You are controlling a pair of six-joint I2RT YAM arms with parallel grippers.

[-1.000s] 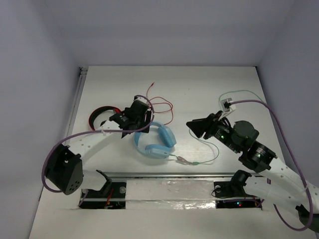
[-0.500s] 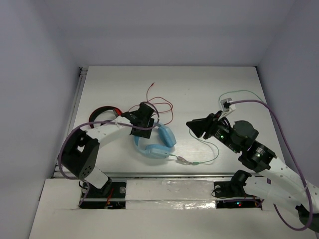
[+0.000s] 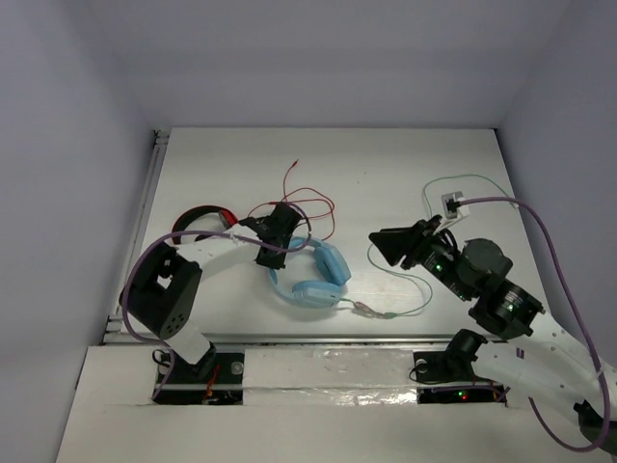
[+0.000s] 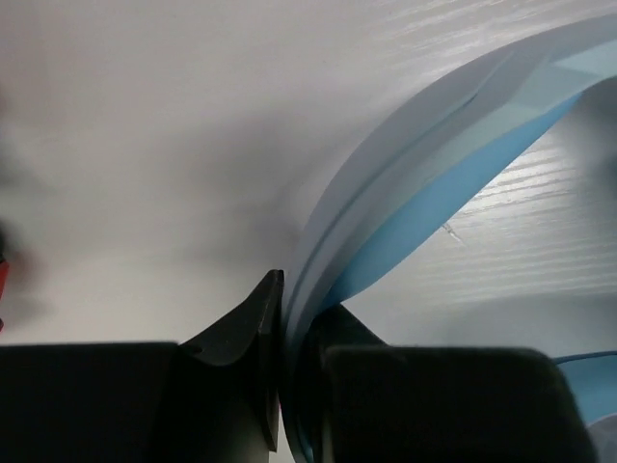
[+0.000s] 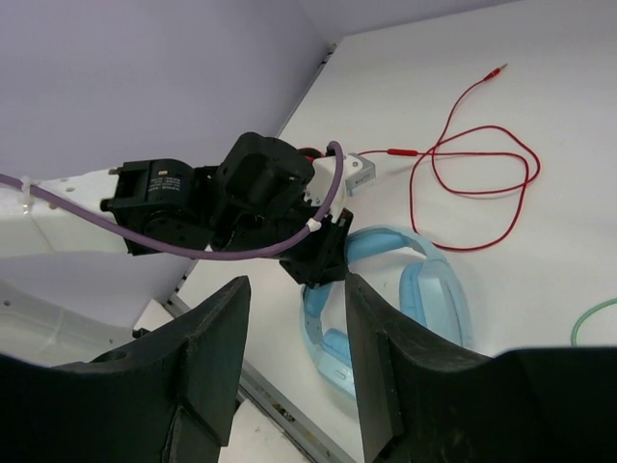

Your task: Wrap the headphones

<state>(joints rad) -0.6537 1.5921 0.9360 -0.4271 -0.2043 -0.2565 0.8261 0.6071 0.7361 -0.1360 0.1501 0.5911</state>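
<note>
Your left gripper is clamped on the headband of the light blue headphones, which lie mid-table, toward the near edge. Your right gripper hangs just right of them, jaws apart and empty, with the pale green cable close by.

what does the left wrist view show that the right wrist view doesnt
Only the left wrist: a close look at the left gripper shut on the headphones, its jaws pinching their light blue band. Only the right wrist: the red cable looped on the table, the blue ear cups, and the right gripper, open and holding nothing. Both: the headphones and the left gripper on the band.
</note>
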